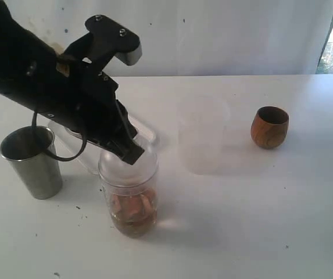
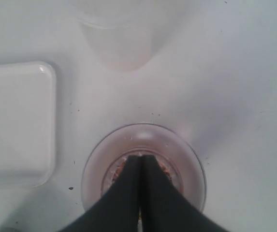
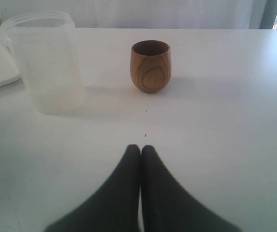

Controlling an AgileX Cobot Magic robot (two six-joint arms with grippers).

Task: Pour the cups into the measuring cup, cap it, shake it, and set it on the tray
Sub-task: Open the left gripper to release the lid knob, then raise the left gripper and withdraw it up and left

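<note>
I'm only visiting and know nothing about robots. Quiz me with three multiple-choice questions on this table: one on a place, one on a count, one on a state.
1. The left gripper is above:
A the steel cup
B the clear cup with brown contents
C the wooden cup

2. How many cups stand on the table?
A two
B four
C six

3. The right gripper is:
A shut and empty
B wide open
C holding the wooden cup

Answers:
1 B, its tips sit over that cup's top.
2 B, steel, clear, wooden and a frosted cup.
3 A, its fingers meet, with the wooden cup standing apart.
</note>
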